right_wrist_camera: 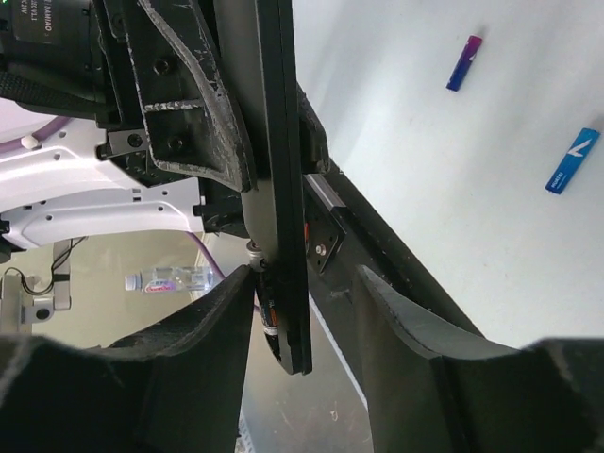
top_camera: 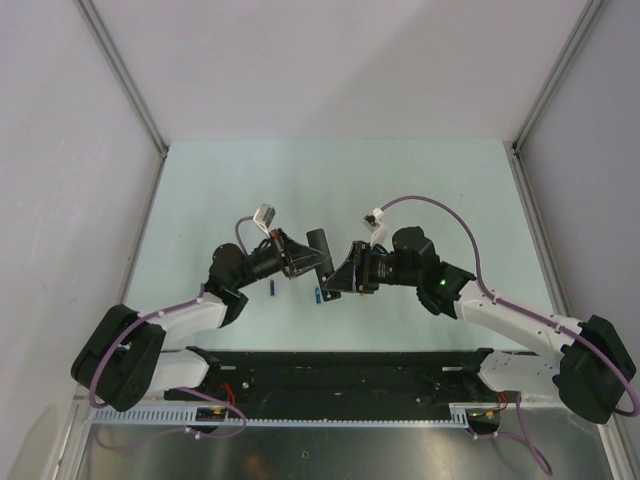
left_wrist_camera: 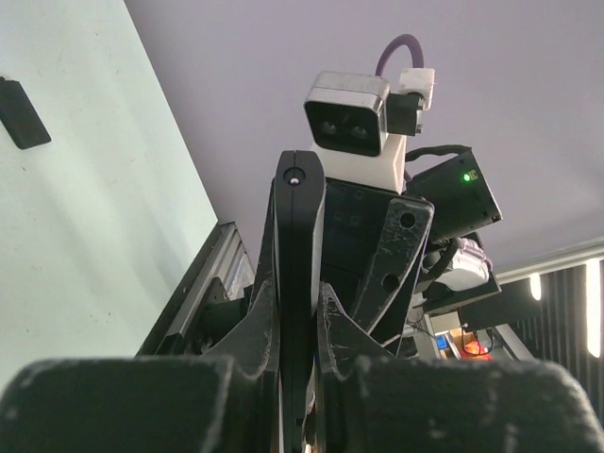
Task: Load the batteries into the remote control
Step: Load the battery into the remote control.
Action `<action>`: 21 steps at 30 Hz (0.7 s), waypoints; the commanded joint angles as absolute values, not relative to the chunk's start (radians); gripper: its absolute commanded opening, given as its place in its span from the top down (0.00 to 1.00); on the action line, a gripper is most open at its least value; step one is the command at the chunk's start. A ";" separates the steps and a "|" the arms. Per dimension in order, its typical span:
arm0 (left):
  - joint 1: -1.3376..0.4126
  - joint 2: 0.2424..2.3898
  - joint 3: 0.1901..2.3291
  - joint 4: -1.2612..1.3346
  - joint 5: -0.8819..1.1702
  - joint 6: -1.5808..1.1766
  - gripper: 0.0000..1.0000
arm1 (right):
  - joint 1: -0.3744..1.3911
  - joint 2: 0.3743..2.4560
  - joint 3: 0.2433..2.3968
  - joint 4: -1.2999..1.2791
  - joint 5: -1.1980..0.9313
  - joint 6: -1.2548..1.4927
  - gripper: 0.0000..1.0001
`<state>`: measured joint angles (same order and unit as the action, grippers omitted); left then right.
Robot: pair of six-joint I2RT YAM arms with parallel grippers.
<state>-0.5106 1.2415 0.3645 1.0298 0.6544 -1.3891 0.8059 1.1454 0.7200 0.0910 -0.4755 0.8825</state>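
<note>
The left gripper [left_wrist_camera: 300, 316] is clamped on the remote [left_wrist_camera: 300, 236], which stands up out of its fingers, edge-on to the left wrist camera and lifted off the table [top_camera: 420, 190]. The right gripper [right_wrist_camera: 305, 278] has its jaws apart and straddles the remote's free end. One finger [right_wrist_camera: 203, 349] is just beside the remote's back, and the other is clearly apart from it.

From above, the two grippers meet nose to nose over the middle of the table with the remote [top_camera: 318, 245] slanting between them. The dark blue battery [top_camera: 272, 288] and the light blue battery [top_camera: 317, 295] lie on the table just below them.

The right wrist view shows the remote's back. There a small cylinder [right_wrist_camera: 267, 316] with orange-red marks sits against the lower end, possibly a battery, though the angle is too steep to be sure. The same view shows the dark blue battery [right_wrist_camera: 463, 63] and the light blue one [right_wrist_camera: 572, 160] lying apart. Only the left wrist view shows a small black piece [left_wrist_camera: 21, 111] lying flat on the table, well away from the remote.
</note>
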 commanded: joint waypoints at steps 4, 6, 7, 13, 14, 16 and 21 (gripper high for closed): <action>-0.517 1.206 0.385 1.069 0.670 -1.391 1.00 | 0.807 1.160 0.741 0.169 -0.480 0.888 0.56; -0.517 1.203 0.385 1.069 0.670 -1.391 1.00 | 0.808 1.164 0.742 0.170 -0.480 0.888 0.58; -0.517 1.203 0.384 1.069 0.669 -1.391 1.00 | 0.808 1.167 0.741 0.172 -0.480 0.888 0.62; -0.519 1.193 0.382 1.069 0.661 -1.390 1.00 | 0.813 1.169 0.741 0.164 -0.479 0.890 0.66; -0.518 1.193 0.380 1.071 0.661 -1.390 1.00 | 0.813 1.167 0.742 0.163 -0.479 0.890 0.62; -0.518 1.193 0.379 1.069 0.658 -1.387 1.00 | 0.811 1.160 0.741 0.158 -0.476 0.893 0.45; -0.517 1.198 0.367 1.071 0.647 -1.376 1.00 | 0.787 1.103 0.744 0.140 -0.472 0.911 0.27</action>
